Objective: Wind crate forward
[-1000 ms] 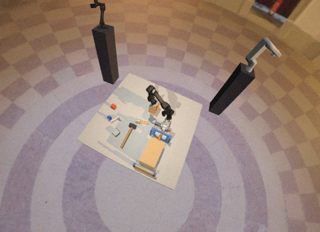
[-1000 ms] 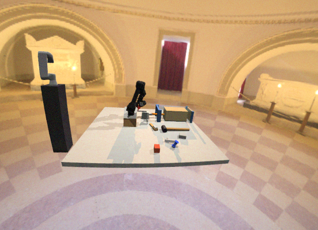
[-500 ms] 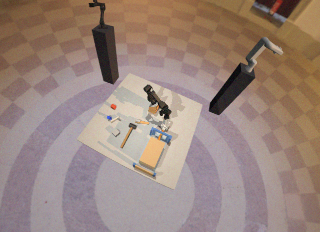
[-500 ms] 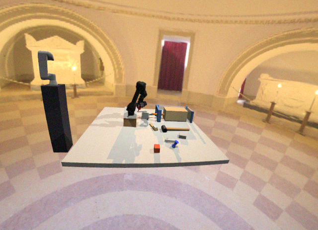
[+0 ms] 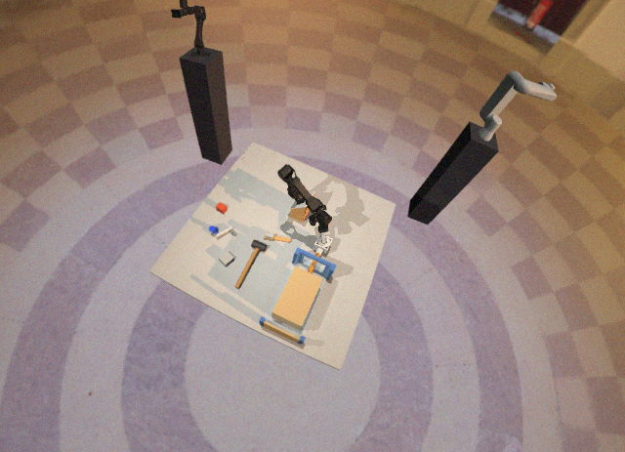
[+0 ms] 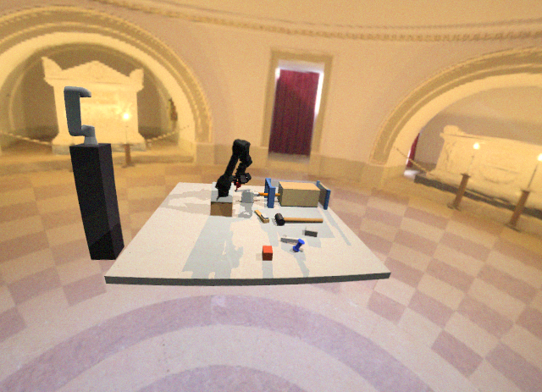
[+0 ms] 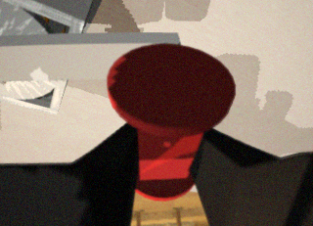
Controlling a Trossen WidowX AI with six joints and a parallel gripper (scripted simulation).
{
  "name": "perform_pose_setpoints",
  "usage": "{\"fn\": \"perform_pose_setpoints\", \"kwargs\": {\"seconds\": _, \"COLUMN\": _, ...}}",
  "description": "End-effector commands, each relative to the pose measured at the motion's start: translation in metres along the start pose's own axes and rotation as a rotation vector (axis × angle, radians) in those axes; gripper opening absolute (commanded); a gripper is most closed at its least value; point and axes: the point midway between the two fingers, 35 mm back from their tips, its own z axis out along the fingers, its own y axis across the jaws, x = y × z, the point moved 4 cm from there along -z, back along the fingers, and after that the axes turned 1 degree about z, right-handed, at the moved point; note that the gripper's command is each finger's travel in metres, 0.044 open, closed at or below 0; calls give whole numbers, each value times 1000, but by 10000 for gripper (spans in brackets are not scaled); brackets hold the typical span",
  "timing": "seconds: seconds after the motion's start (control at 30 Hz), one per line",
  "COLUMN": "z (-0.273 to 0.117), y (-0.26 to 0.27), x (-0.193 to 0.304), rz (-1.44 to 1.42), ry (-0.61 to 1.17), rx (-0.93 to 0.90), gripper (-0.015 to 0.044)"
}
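Observation:
My gripper [image 7: 160,126] [image 6: 237,184] is shut on the red knob [image 7: 171,89] of the winch handle. The handle's grey arm [image 7: 83,62] runs left from the knob in the wrist view. The winch [image 5: 323,244] [image 6: 247,196] stands beside the gripper; whether the key is fully down its hole is hidden. An orange strap [image 6: 262,194] runs from the winch through the blue frame [image 6: 270,197] to the tan crate [image 5: 299,296] [image 6: 299,194]. The crate looks flat and level, with a narrow gap between its front and the frame in the exterior view. The clear panels barely show.
A mallet [image 5: 246,269] [image 6: 301,219] and an orange-handled tool [image 5: 281,238] [image 6: 262,216] lie beside the rack. Farther off are a grey block [image 5: 227,259] [image 6: 311,233], a blue piece [image 5: 213,229] [image 6: 298,245] and a red block [image 5: 221,207] [image 6: 267,253]. A blue-ended bar [image 5: 280,331] closes the rack's far end.

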Motion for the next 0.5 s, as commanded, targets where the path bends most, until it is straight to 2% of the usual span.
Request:
{"fn": "perform_pose_setpoints", "kwargs": {"seconds": 0.0, "z": -3, "y": 3, "x": -19, "rz": 23, "ry": -44, "rx": -12, "gripper": 0}}
{"fn": "perform_pose_setpoints", "kwargs": {"seconds": 0.47, "z": -10, "y": 7, "x": -32, "rz": 24, "ry": -45, "rx": -12, "gripper": 0}}
